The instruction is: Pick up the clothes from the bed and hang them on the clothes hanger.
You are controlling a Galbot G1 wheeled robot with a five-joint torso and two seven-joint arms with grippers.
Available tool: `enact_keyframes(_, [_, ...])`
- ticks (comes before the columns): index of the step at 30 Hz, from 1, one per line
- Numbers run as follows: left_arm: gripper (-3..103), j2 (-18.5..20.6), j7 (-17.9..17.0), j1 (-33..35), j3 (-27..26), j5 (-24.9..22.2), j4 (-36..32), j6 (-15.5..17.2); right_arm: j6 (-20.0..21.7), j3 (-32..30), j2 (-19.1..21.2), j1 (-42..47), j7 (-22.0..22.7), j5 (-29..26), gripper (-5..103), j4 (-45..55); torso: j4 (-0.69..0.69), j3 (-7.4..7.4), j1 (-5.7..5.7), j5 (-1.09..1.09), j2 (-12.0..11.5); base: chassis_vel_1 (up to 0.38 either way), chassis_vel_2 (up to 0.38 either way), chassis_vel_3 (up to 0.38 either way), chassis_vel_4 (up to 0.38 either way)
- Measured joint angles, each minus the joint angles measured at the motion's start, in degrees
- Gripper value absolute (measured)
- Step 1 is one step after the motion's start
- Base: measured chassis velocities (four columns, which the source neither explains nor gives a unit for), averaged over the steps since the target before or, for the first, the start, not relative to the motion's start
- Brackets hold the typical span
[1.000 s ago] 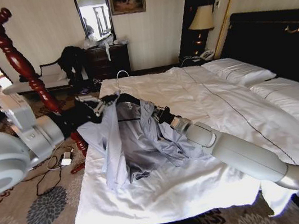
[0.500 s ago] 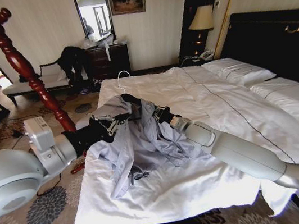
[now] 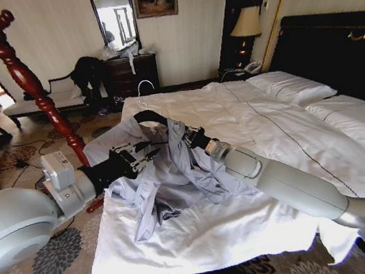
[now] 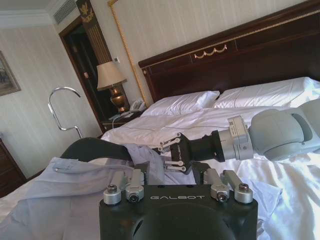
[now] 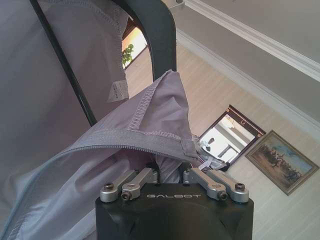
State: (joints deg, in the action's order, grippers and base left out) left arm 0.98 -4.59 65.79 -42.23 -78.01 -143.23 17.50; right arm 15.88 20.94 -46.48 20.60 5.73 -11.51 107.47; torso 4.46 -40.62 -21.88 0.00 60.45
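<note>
While both arms are reaching over the near corner of the bed (image 3: 256, 118), the left gripper (image 3: 145, 154) is hovering beside the lavender shirt (image 3: 175, 180), at about eight o'clock from the hanger's black shoulder bar. From the left wrist, its fingers (image 4: 131, 184) are pointing into the shirt's folded cloth, but they are opening, not pinching it. The right gripper (image 3: 194, 136) is coming in from four o'clock of the hanger, its fingers drawn close together and nipping the shirt's stitched collar edge, as the right wrist view is showing, with fabric bunching over the fingers (image 5: 137, 181). In the left wrist view that same right gripper (image 4: 169, 155) is meeting the garment just beside the hanger's dark arm.

The clothes hanger (image 3: 150, 116) is standing upright between the two grippers, its silver hook (image 3: 141, 88) curling up at twelve o'clock, and the shirt is draping over it, one shoulder already covering the right-hand arm of the bar. Below, the rest of the shirt is trailing down onto the white sheet in wrinkled folds, toward six o'clock.

Farther out, white pillows (image 3: 292, 85) are lying against the dark headboard (image 3: 341, 42) at two o'clock, and a lamp (image 3: 246, 24) is standing on the bedside stand. A carved red wooden post (image 3: 16, 73) is rising at ten o'clock.
</note>
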Motion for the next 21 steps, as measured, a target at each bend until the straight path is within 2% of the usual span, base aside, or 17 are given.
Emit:
enact_keyframes(2, [61,-0.5,-0.1,-0.5,-0.5,-1.2,-0.1,-0.6,-0.1,-0.6,0.4,1.0,0.1,0.1,16,0.2,0.0,0.0,0.0,0.0,0.0,0.0,0.0,0.0,0.0])
enact_keyframes(3, [61,-0.8,-0.4,-0.8,-0.8,-2.2,-0.1,-0.9,-0.2,-1.0,0.7,1.6,0.1,0.1,16,0.3,0.0,0.01,0.0,0.0,0.0,0.0,0.0,0.0,0.0])
enact_keyframes(5, [72,-1.2,-1.2,-1.5,-1.5,-3.7,-0.1,-1.2,-0.3,-1.7,1.1,2.7,0.1,0.3,16,0.4,0.0,0.0,0.0,0.0,0.0,0.0,0.0,0.0,0.0])
enact_keyframes(6, [72,-1.2,-1.2,-1.5,-1.5,-3.7,-0.1,-1.2,-0.3,-1.7,1.1,2.7,0.1,0.3,16,0.4,0.0,0.0,0.0,0.0,0.0,0.0,0.0,0.0,0.0])
enact_keyframes(9, [88,-3.1,-4.3,-2.7,-2.7,-6.1,-0.1,-2.7,-0.8,-4.1,1.8,6.0,0.4,0.7,16,0.6,0.01,0.0,0.0,0.01,0.0,0.0,0.0,0.0,0.0])
enact_keyframes(11, [88,-3.6,-5.4,-3.0,-3.0,-7.1,-0.1,-2.9,-1.2,-4.9,2.0,6.8,0.4,1.3,16,0.6,0.01,0.0,0.0,0.0,0.0,0.0,0.0,0.0,0.0])
enact_keyframes(13, [97,-4.7,-7.3,-3.6,-3.7,-9.9,-0.1,-3.1,-2.1,-6.2,2.2,7.9,0.5,2.5,16,0.5,0.01,0.0,0.0,0.0,0.0,0.0,0.0,0.0,0.0])
enact_keyframes(21, [100,-5.8,-8.6,-5.5,-5.9,-15.1,2.3,-4.2,-4.0,-9.1,2.2,8.9,0.6,4.1,16,0.6,0.0,0.0,0.0,0.0,0.0,0.0,0.0,0.0,0.0])
